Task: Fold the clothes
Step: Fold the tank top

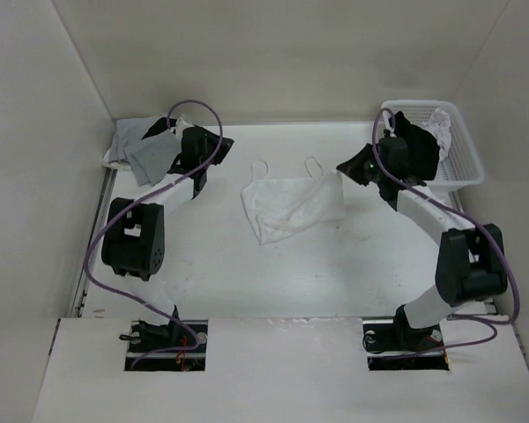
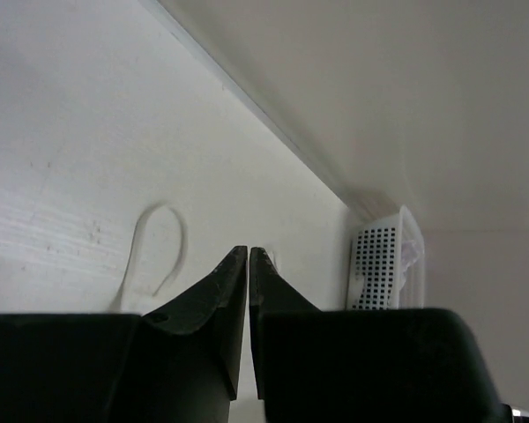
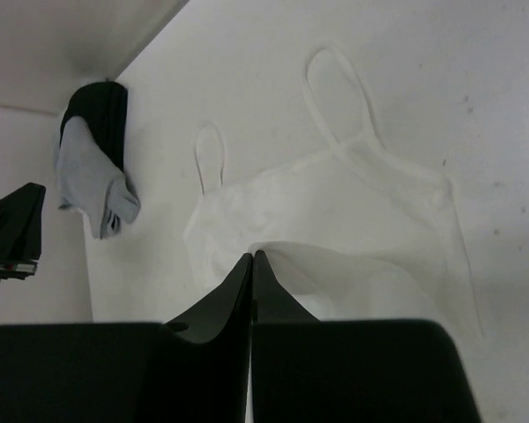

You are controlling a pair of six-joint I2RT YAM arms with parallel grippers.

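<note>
Toward the far middle of the table [image 1: 247, 282], the white camisole [image 1: 291, 204] lies spread out. Its strap end points at the back wall and its lower part is rumpled and doubled over.

Your right gripper [image 3: 253, 257] has its jaws pressed together. Its tips sit right at the camisole's upper right corner, against a raised fold of the fabric. Some of the cloth is pinched between them.

Your left gripper [image 2: 249, 256] is closed to a hairline slit with nothing in it. It stands near the camisole's left side without touching it, and one strap loop [image 2: 135, 249] shows just beyond its tips.

Grey and black garments [image 1: 145, 150] are heaped in the far left corner. The white mesh basket [image 1: 454, 150] sits at the far right.
</note>
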